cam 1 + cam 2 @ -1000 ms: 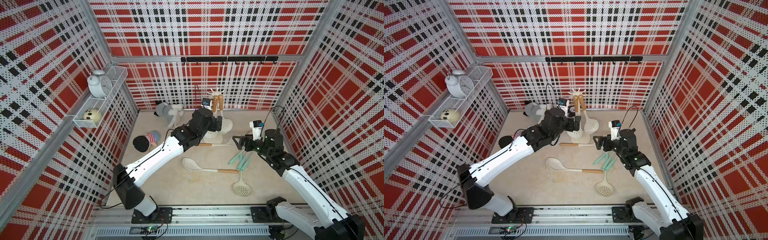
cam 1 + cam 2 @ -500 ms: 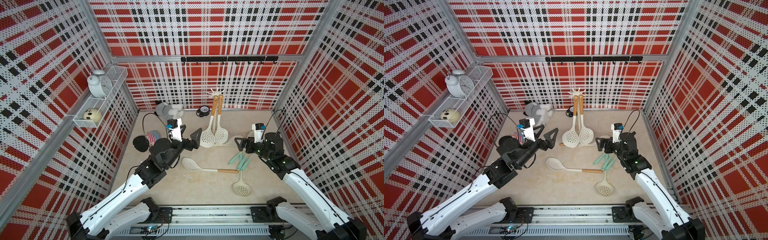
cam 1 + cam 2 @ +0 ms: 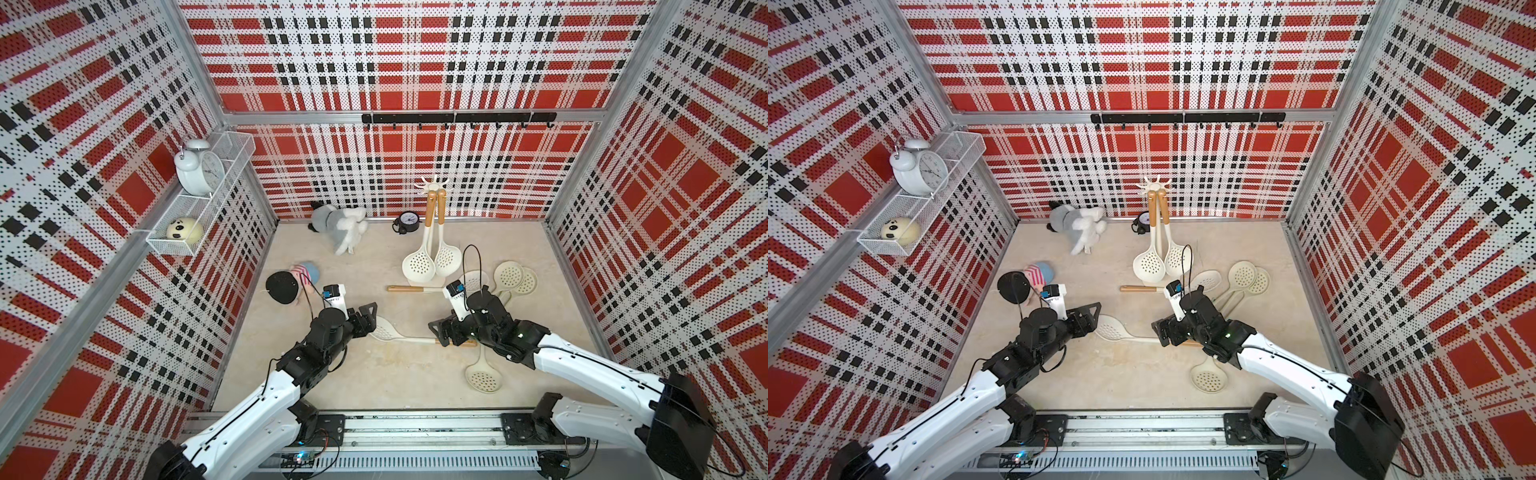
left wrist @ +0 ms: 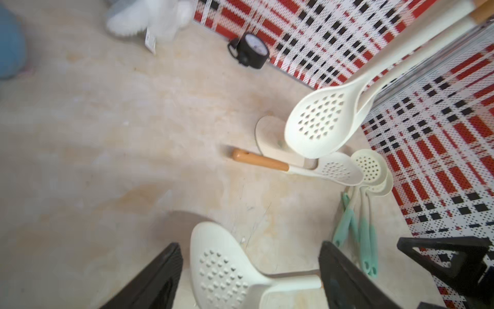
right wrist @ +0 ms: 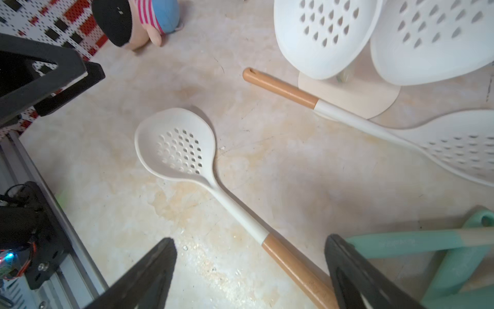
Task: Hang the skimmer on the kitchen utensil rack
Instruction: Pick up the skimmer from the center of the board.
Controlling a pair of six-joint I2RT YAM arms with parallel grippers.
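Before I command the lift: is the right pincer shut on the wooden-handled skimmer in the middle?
No: the right pincer stands open, its jaws apart either side of the skimmer, which lies flat.

top views: high, front, looking down on whole scene | wrists: close, low, both show skimmer [image 5: 176,149]

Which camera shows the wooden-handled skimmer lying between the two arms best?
The right wrist view: the skimmer lies unobstructed there, with perforated bowl, neck and much of the wooden handle sharp. The left wrist view catches only its bowl and neck. Both top views show the skimmer small, its handle end hidden.
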